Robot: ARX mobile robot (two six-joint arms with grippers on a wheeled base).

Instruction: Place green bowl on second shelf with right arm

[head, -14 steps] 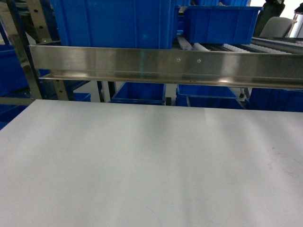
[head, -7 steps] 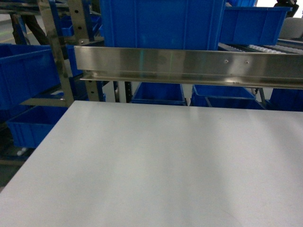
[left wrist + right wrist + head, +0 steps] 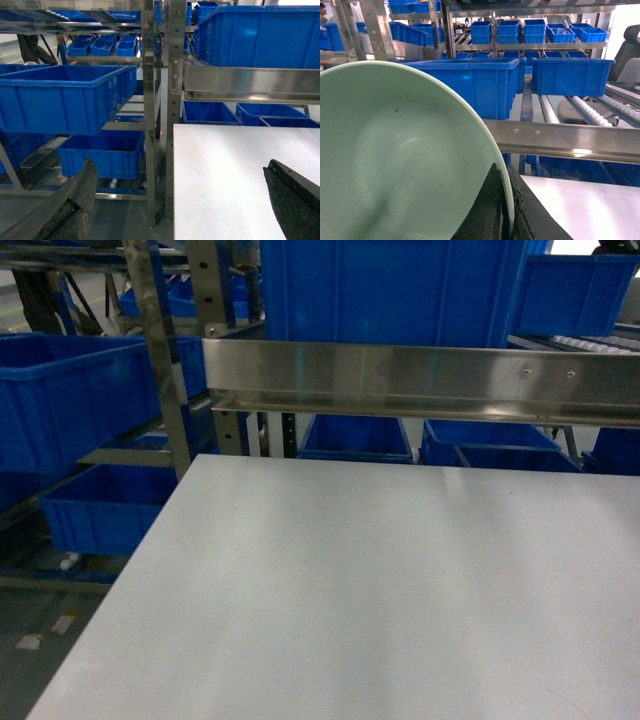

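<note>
The pale green bowl [image 3: 395, 160] fills the left of the right wrist view, held up on edge. My right gripper [image 3: 506, 210] is shut on its rim, one dark finger inside the bowl and one outside. Behind it runs the rack's steel shelf rail [image 3: 560, 140], with the white table [image 3: 580, 210] below. In the left wrist view my left gripper [image 3: 180, 165] is open and holds nothing; its fingers [image 3: 80, 200] straddle the table's left edge [image 3: 175, 190]. The head view shows neither gripper nor the bowl, only the table [image 3: 350, 590] and the rail [image 3: 420, 375].
Large blue crates [image 3: 390, 290] sit on the shelf above the rail, and others [image 3: 70, 390] on the rack to the left. A perforated steel upright [image 3: 165, 360] stands at the table's far left corner. Roller tracks [image 3: 590, 112] run along the shelf. Floor [image 3: 40, 640] lies left of the table.
The head view has swung left: the rail and crates slid right in frame, and the rack upright, the left crates and the floor came into view.
</note>
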